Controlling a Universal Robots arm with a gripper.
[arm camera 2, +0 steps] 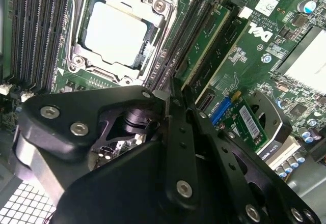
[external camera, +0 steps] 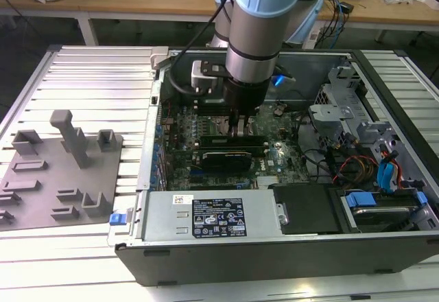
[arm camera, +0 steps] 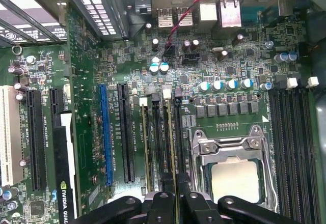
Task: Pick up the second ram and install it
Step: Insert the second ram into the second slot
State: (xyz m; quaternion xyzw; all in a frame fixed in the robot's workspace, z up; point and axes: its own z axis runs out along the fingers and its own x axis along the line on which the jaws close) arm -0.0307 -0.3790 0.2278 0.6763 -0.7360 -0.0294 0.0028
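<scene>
The computer case (external camera: 288, 247) is lying open on the table (external camera: 82, 75), with the fixture plate (external camera: 58, 171) sitting at the exterior view's left. Inside, memory slots (arm camera: 293, 137) are flanking the CPU socket (arm camera: 235, 175).

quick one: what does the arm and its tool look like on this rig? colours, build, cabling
In the exterior view the arm is silver-grey metal tube with pale blue joint caps and a dark band near the wrist. A white-grey box is strapped beside the wrist, and a black cable loops off it. The tool in the second wrist view is matte black, angular linkage plates held by silver screws.
</scene>
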